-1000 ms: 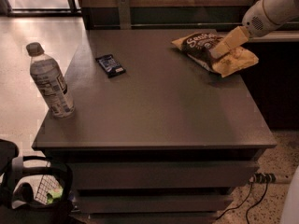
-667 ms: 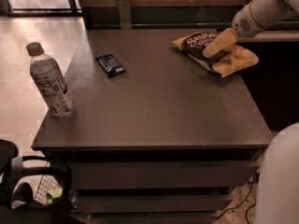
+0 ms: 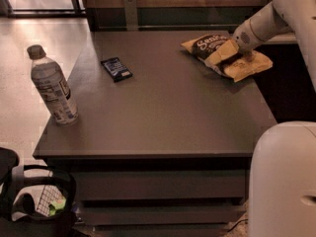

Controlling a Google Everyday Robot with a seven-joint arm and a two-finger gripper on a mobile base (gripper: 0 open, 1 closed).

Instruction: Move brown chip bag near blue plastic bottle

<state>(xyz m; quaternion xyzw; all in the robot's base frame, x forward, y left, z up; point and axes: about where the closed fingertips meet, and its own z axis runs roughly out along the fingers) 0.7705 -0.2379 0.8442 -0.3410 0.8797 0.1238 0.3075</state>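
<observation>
The brown chip bag [image 3: 206,46] lies at the far right of the dark table [image 3: 163,117], its dark centre with white lettering facing up and its tan ends spread out. My gripper [image 3: 231,53] comes in from the upper right and rests on the bag's right half, covering part of it. The blue plastic bottle [image 3: 52,88] stands upright at the table's front left corner, far from the bag.
A small flat dark-blue packet [image 3: 116,68] lies on the table's left part, between bottle and bag. My white arm body [image 3: 284,181] fills the lower right corner. A black basket-like object [image 3: 34,201] sits on the floor at lower left. A wall runs behind the table.
My gripper has moved left and down onto the chip bag. The white arm body has come into view at the lower right. Bottle, packet and bag have stayed put.
</observation>
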